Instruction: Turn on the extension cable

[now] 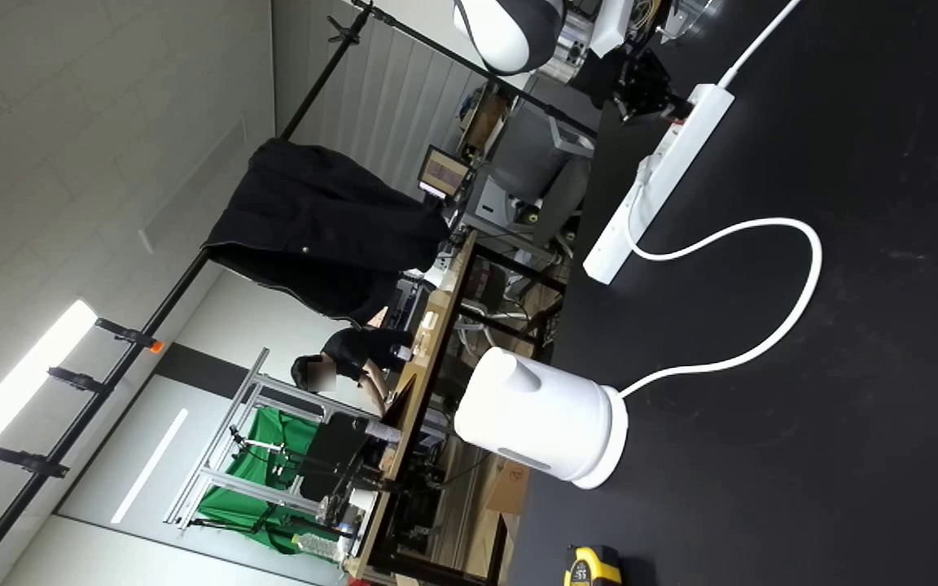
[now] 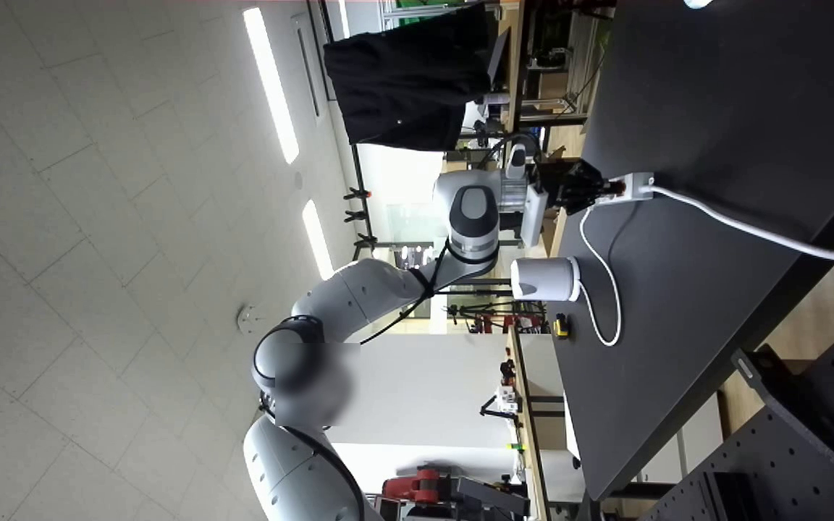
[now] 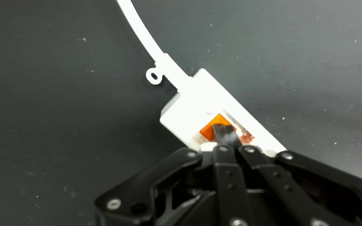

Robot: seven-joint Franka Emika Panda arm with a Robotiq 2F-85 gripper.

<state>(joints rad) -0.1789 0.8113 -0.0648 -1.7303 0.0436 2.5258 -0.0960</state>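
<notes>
The power strip point(image 1: 660, 187) lies on the counter point(image 1: 843, 448) near the electric kettle point(image 1: 538, 415). At the strip's end farther from the kettle, the pincer point(image 3: 226, 131), closed and holding nothing, partly hides the orange switch point(image 3: 210, 129); contact is unclear. Off-centre pressure might not flip it; slanting pressure might slide the strip.

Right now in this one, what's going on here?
The robot's gripper, shut, is down over the orange switch near one end of the extension cable, apparently to turn it on. Whether it is pressing, and which way the switch is set, I can't tell. A white kettle-like appliance stands upright on the black table, its cord running to a plug in the extension cable.
</notes>
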